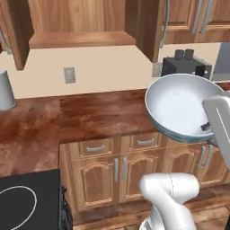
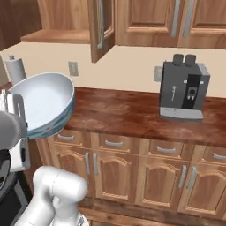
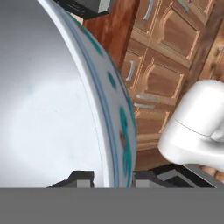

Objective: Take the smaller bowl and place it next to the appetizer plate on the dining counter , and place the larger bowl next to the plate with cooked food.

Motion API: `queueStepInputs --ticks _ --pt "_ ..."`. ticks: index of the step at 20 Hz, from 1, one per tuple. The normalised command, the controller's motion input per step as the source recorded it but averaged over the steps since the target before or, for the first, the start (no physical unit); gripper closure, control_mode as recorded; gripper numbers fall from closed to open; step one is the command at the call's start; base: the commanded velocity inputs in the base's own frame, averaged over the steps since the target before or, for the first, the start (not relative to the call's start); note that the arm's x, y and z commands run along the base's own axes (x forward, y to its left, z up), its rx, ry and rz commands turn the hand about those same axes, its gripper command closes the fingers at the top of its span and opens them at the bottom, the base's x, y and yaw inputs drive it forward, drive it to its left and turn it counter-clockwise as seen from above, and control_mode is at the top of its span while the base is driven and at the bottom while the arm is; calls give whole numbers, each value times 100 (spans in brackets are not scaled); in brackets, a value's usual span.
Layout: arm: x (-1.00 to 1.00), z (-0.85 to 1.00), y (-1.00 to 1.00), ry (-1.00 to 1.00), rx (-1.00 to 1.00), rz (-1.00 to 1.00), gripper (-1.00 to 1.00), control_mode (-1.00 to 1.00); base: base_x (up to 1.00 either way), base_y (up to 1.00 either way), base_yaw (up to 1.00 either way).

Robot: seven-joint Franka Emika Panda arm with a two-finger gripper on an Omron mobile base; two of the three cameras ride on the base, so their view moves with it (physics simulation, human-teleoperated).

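Note:
The larger bowl, white inside with a blue pattern outside, hangs tilted in the air in front of a wall counter. My gripper is shut on its rim at the right side. From the right base the larger bowl is at the far left, with the gripper on its left rim. In the hand view the bowl's pale inside spreads over the left half, and its patterned rim runs down between my fingertips. The smaller bowl, the appetizer plate, the plate with cooked food and the dining counter are out of view.
A reddish-brown wall counter over drawers and doors lies ahead. On it stand a dark coffee machine and a paper towel roll. An upper cabinet door hangs open. A black cooktop is at lower left.

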Motion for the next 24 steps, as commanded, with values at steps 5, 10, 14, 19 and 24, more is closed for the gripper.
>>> queueStepInputs --ticks 5,10,14,19,24 --pt "0 0 0 0 0 0 100 100 -100 -25 -3" --pt "0 0 0 0 0 0 100 100 -100 -7 -3" --pt "0 0 0 0 0 0 100 100 -100 -48 -1" --pt "0 0 0 0 0 0 100 100 -100 -28 -4" --pt "0 0 0 0 0 0 100 100 -100 -31 0"
